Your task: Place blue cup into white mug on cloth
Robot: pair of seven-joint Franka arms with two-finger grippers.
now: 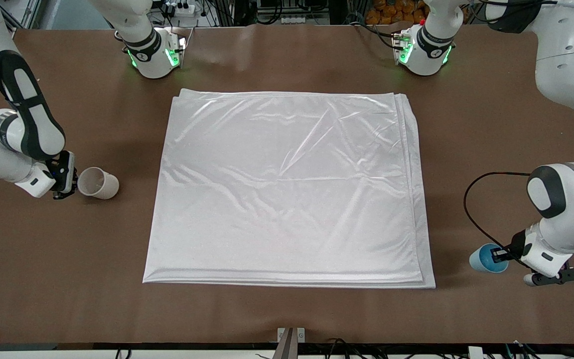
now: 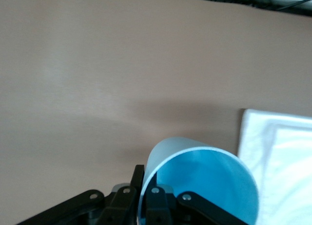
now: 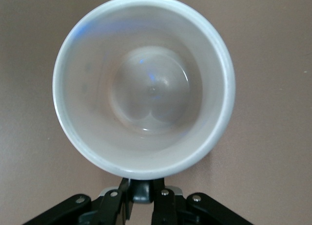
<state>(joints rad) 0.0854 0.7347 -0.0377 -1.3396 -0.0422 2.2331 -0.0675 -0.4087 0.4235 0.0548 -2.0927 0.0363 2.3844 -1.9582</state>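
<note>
Right wrist view: right gripper point(image 3: 141, 198) fingers clamped on white mug point(image 3: 144, 86) handle, mug off the cloth point(image 1: 287, 189) twd right arm's end; left gripper point(image 2: 146, 203) pinching blue cup point(image 2: 200, 183) wall, off cloth at left arm's end, nearer front cam.

The large white square cloth point(image 1: 287, 189) at the frame's centre looks like satin: shiny, smooth, with soft wrinkles that catch the light. The brown table top point(image 1: 287, 60) under it is matt and even. The small light-blue tapered cup point(image 1: 486, 258), lower right, looks like smooth plastic. The off-white cylindrical mug point(image 1: 98, 183), middle left, has a smooth, faintly glossy inside.
</note>
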